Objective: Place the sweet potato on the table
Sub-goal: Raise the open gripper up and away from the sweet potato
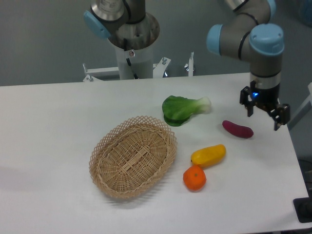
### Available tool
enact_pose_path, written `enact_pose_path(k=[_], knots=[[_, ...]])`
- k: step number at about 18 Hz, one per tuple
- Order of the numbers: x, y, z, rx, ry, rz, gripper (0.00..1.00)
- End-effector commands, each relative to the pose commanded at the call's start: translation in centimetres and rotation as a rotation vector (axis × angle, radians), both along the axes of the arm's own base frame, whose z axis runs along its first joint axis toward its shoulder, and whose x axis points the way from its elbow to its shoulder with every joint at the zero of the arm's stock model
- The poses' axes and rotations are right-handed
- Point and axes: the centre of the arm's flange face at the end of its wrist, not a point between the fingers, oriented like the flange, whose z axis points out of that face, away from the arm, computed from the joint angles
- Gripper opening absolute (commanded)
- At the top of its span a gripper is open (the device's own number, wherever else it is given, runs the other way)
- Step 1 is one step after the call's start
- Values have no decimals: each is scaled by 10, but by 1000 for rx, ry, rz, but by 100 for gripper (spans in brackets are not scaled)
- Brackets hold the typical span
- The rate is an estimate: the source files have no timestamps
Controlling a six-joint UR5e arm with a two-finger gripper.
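The sweet potato (pixel 238 129) is a slim magenta-purple tuber lying flat on the white table (pixel 48 122), right of centre. My gripper (pixel 264 119) hangs just to its right and slightly above it, fingers spread open and empty, not touching the tuber.
An oval wicker basket (pixel 133 156) sits empty at the centre. A green bok choy (pixel 184 108) lies behind the sweet potato to its left. A yellow-orange oblong fruit (pixel 208 155) and a round orange (pixel 194 178) lie in front. The table's right edge (pixel 296 161) is close to the gripper.
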Motion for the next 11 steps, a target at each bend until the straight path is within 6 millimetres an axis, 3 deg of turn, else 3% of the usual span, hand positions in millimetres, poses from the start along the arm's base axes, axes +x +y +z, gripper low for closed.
enact_pose_path(k=[5, 11], knots=[[-10, -20, 21, -57, -55, -59, 100], [-26, -70, 29, -128, -96, -190, 100]])
